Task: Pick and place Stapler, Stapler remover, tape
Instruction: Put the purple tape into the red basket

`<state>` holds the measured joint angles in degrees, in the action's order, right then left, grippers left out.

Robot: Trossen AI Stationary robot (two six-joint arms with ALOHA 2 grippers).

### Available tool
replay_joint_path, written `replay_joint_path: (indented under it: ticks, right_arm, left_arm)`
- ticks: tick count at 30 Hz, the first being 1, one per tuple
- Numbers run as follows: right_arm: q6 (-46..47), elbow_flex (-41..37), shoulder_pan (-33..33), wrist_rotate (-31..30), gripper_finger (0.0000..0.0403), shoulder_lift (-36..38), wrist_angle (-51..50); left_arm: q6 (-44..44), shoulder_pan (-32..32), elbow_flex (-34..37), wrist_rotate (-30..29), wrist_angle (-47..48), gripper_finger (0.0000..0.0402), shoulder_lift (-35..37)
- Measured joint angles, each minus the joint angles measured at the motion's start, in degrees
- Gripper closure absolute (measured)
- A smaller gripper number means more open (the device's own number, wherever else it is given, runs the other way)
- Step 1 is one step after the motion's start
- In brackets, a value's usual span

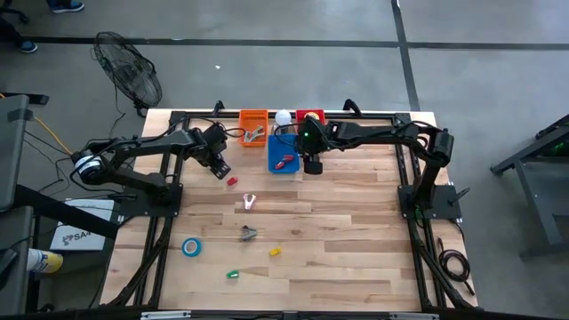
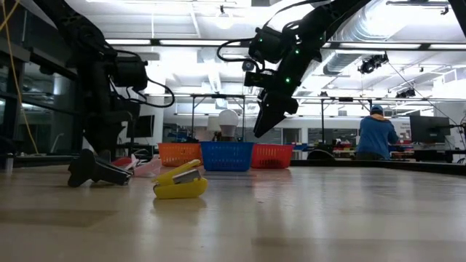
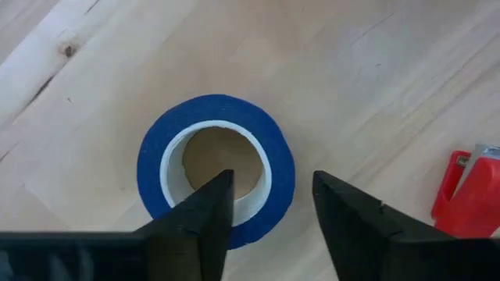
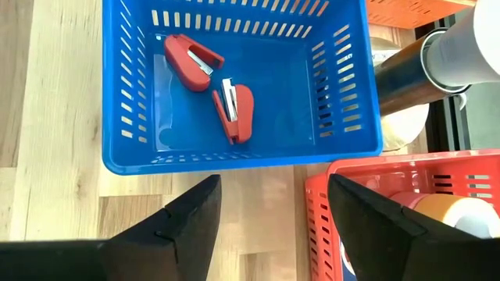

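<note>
My left gripper is open and points down over a blue tape roll that lies flat on the table. One finger stands over the roll's open centre, the other outside the ring, and neither touches it. In the high view this gripper hides that roll. A red stapler lies close beside it. My right gripper is open and empty, held at the right edge of the blue basket, which holds two red staplers. A second blue tape roll lies toward the near left.
An orange basket and a red basket flank the blue one at the far edge. Small items lie loose on the wood: a pale one, a dark one, a yellow one, a green one. A person stands beyond the table.
</note>
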<state>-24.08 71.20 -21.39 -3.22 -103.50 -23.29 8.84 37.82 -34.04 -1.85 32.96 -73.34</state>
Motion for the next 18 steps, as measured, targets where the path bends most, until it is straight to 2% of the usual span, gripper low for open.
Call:
replay_joint_path:
  ticks: [5, 18]
  right_arm:
    - [0.0, 0.0, 0.0, 0.0, 0.0176, 0.0, 0.0]
    - [-0.1, 0.0, -0.1, 1.1, 0.0176, 1.6, -0.9]
  left_arm:
    - [0.0, 0.0, 0.0, 0.0, 0.2, 0.0258, 0.0]
    - [-1.0, -0.1, 0.0, 1.8, 0.7, 0.0261, -0.1]
